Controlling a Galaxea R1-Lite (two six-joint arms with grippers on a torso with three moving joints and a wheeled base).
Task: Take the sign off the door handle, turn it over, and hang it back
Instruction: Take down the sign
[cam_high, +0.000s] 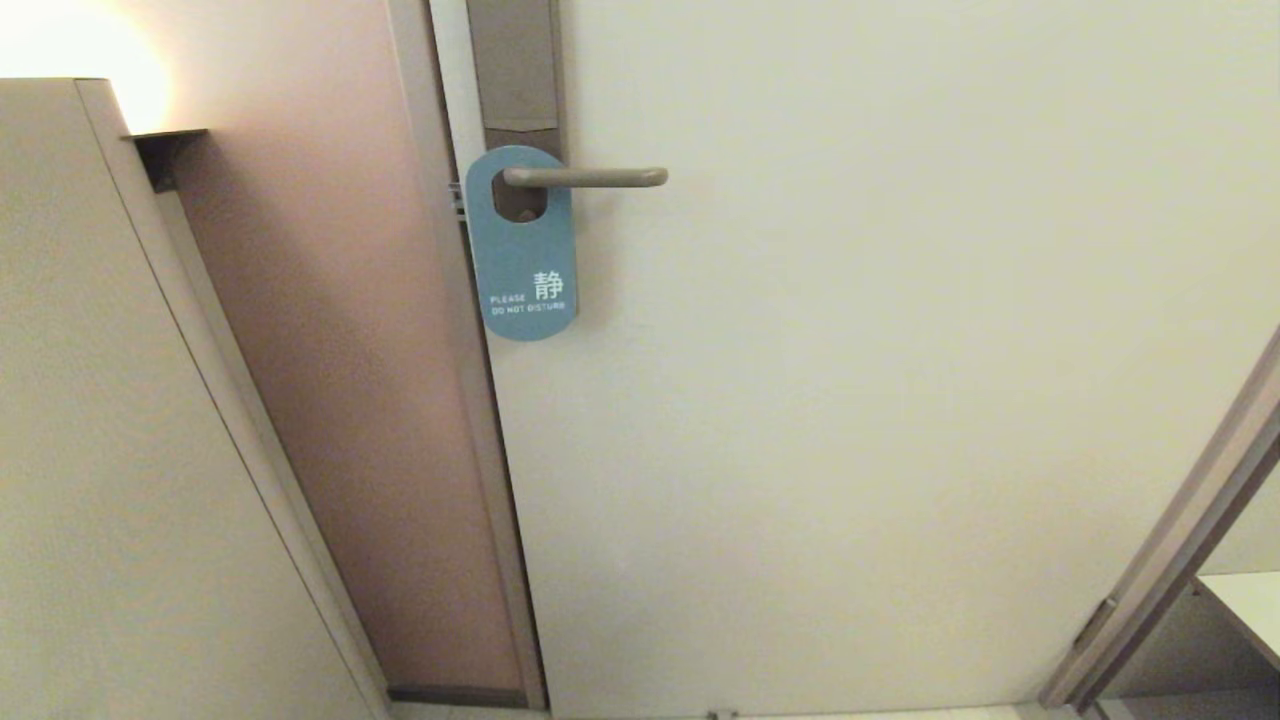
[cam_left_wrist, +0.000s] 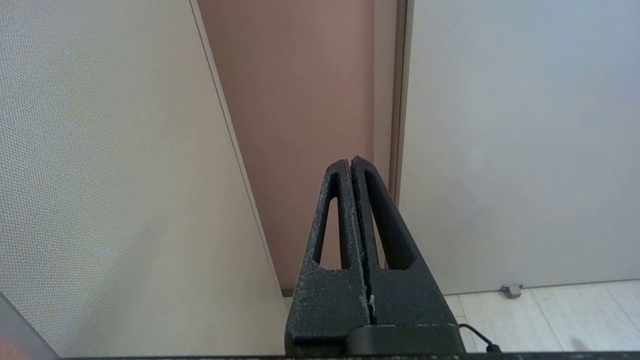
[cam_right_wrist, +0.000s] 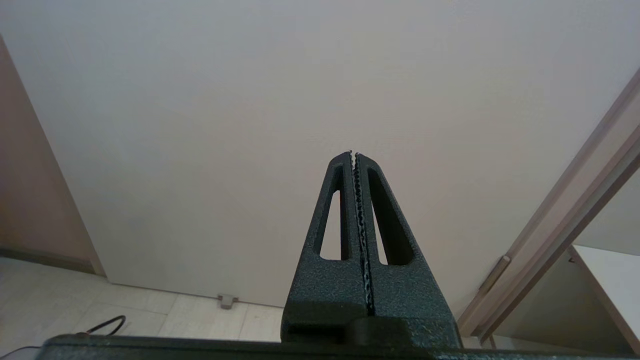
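Note:
The sign (cam_high: 522, 250) hangs on the door handle (cam_high: 590, 178) with its blue "PLEASE DO NOT DISTURB" face outward, its hole round the lever close to the tall grey-brown plate (cam_high: 515, 65). Neither gripper shows in the head view. My left gripper (cam_left_wrist: 350, 161) is shut and empty, low down, facing the gap between the wall panel and the door. My right gripper (cam_right_wrist: 353, 153) is shut and empty, low down, facing the plain door face. The sign and the handle do not show in either wrist view.
A beige wall panel (cam_high: 120, 450) stands at the left, with a pinkish recess (cam_high: 350, 400) beside the door frame. The white door (cam_high: 880, 400) fills the middle. A second frame (cam_high: 1180, 540) slants at the right. A door stop (cam_right_wrist: 227, 300) sits on the floor.

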